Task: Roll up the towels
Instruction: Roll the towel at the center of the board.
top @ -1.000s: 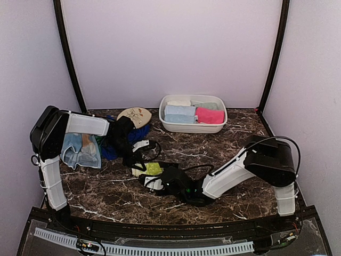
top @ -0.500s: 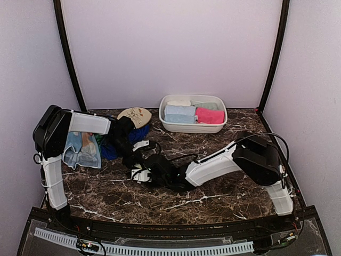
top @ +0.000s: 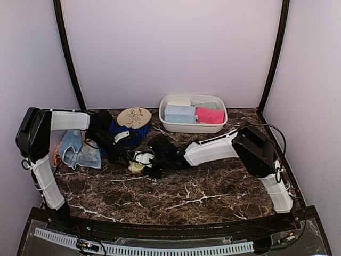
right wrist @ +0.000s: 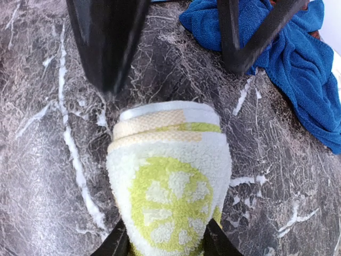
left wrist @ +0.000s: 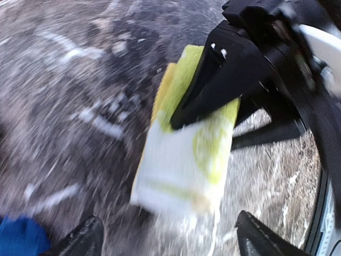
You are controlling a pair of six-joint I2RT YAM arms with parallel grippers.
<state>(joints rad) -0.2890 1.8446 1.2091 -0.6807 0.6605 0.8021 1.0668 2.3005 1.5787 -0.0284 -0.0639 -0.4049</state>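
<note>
The right gripper is clamped on the yellow-green towel, with one finger pressed to each side of the roll. The roll's coiled end points away from the wrist, and a lime-slice pattern shows on its top. The roll is down at the marble table, to the near left of the white basin and well apart from it. Whether it rests on the stone or hangs just above it I cannot tell.

The left gripper is spread wide with nothing between its fingers. It stands just off the roll's coiled end, on the side farther from the basin.

The royal blue towel lies loose and crumpled left of the basin, beyond the left gripper. The oval floral disc is just beside it, toward the back wall. Farther left of the basin, a pale blue towel lies in a heap under the left arm.

Inside the basin, rolled towels sit side by side: pale blue rolls, a hot pink roll, and paler ones behind them.
</note>
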